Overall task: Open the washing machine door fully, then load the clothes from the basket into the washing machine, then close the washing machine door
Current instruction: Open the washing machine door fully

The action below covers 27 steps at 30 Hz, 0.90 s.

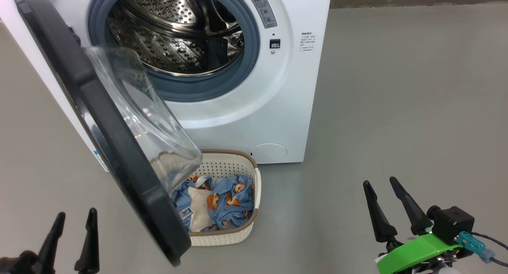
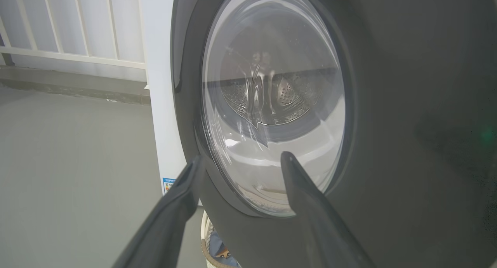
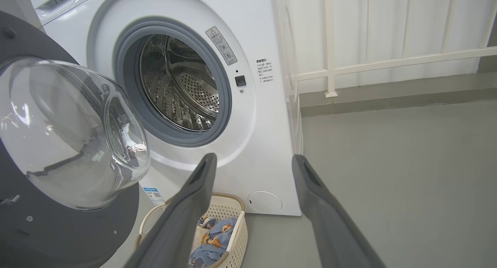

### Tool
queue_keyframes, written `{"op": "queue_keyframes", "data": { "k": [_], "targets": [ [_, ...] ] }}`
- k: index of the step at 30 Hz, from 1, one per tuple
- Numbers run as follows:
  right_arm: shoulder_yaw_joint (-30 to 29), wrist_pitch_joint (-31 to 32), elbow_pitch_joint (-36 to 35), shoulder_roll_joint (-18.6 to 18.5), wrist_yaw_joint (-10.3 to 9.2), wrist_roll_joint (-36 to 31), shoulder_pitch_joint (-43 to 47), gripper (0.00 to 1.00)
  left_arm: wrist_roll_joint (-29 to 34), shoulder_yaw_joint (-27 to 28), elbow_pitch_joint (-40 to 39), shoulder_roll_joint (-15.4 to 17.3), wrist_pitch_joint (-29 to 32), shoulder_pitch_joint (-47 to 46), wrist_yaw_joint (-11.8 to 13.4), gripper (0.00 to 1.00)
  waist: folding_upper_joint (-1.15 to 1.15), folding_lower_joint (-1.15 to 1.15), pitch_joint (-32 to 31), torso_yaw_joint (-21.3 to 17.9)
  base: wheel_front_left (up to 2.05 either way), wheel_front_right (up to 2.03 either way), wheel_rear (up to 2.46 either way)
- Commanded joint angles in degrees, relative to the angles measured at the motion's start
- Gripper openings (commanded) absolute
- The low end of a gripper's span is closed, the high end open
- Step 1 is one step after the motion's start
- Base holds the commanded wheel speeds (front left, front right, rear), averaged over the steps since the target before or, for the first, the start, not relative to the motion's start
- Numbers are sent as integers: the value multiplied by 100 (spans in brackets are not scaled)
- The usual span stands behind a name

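I see the door (image 1: pixel 115 147) ajar over the basket (image 1: pixel 238 163), clothes (image 1: pixel 226 194) inside, left gripper (image 1: pixel 77 212) and right gripper (image 1: pixel 379 181) spread, empty; widening, loading, closing remain.

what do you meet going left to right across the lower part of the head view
left end effector -> washing machine door -> basket -> right end effector
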Motion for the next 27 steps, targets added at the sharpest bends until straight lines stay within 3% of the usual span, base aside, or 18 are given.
{"op": "queue_keyframes", "data": {
  "k": [1, 17, 18, 19, 20, 27],
  "targets": [
    [107, -69, -125, -12, 9, -76, -8, 100, 9, 243, -135, 139, -37, -199, -9, 100, 0, 0, 6, 3, 0, 0, 0],
    [72, -70, -133, 53, 9, -53, 19, 100, -7, 247, -179, 158, -37, -202, -9, 100, 0, 0, 41, 22, 0, 0, 0],
    [67, -70, -135, 57, 9, -49, 21, 100, -12, 244, -185, 160, -37, -206, -9, 77, 0, 0, 42, 23, 0, 0, 0],
    [55, -70, -143, 66, 9, -30, 22, 100, -24, 240, -188, 161, -37, -207, -9, 35, 0, 0, 42, 23, 0, 0, 0],
    [47, -70, -151, 73, 9, -21, 23, 100, -35, 237, -190, 163, -37, -209, -9, 0, 0, 0, 42, 24, 0, 0, 0],
    [2, -70, -188, 105, 9, -58, 36, 100, -51, 252, -358, 147, -37, -267, -9, 0, 0, 0, 25, 55, 0, 0, 0]
  ]
}}
